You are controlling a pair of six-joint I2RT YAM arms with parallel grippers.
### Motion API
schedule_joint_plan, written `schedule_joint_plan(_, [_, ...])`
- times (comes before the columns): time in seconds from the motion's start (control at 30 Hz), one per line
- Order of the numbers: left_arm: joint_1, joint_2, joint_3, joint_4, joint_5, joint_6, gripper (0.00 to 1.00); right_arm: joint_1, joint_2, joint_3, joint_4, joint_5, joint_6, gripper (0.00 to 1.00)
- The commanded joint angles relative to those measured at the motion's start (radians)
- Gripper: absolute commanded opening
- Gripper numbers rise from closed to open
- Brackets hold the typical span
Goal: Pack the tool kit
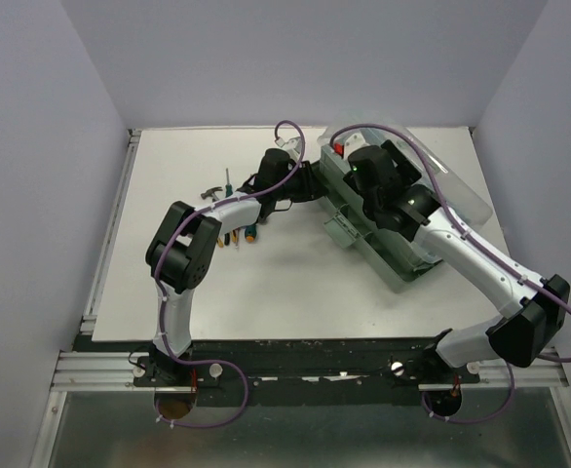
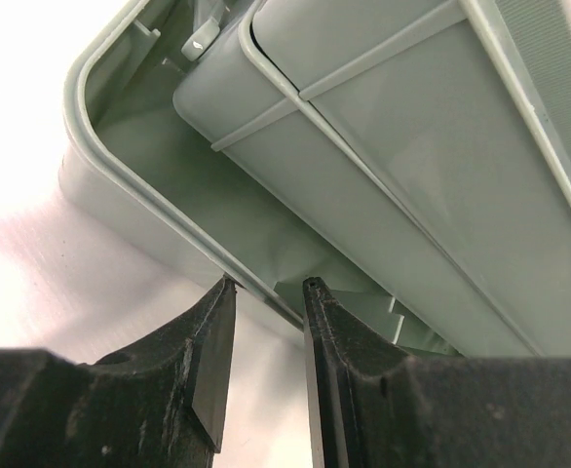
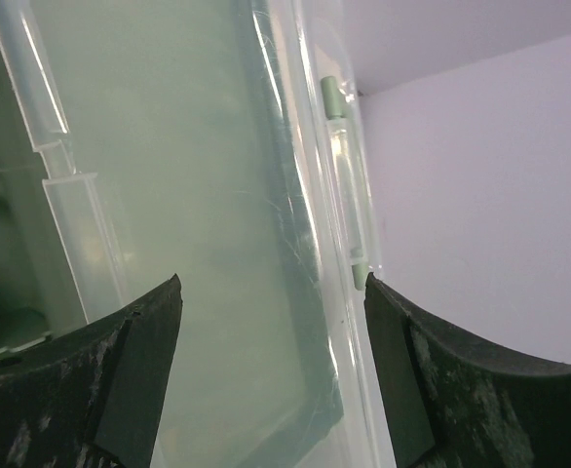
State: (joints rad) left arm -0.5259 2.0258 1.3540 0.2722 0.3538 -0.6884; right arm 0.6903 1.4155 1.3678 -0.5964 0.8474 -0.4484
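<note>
The grey-green toolbox (image 1: 395, 265) lies slantwise at the right of the table, its translucent lid (image 1: 453, 187) swung open to the right. My left gripper (image 2: 269, 285) is partly open over the box's near rim (image 2: 159, 210), one finger outside and one inside, beside the inner tray (image 2: 393, 127). In the top view that gripper (image 1: 310, 185) sits at the box's left side. My right gripper (image 3: 271, 292) stands wide open at the lid (image 3: 198, 195), whose clear edge passes between the fingers. A small hammer (image 1: 212, 192), screwdrivers (image 1: 228, 180) and yellow-black pliers (image 1: 233, 237) lie left of the box, partly under my left arm.
Purple-grey walls enclose the white table (image 1: 295, 283) at the back and both sides. A metal rail (image 1: 110, 234) runs along the table's left edge. My right arm's elbow (image 1: 531, 327) hangs over the near right corner.
</note>
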Motion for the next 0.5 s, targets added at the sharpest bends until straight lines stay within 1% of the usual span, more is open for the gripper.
schedule_joint_plan(0.0, [0.01,0.053,-0.003,-0.097,0.004,0.059,0.4,-0.078,-0.016,0.042,-0.059,0.073,-0.044,0.82])
schedule_joint_plan(0.47, [0.017,0.06,0.008,-0.11,0.004,0.061,0.4,-0.262,-0.021,0.036,0.01,-0.027,-0.044,0.82])
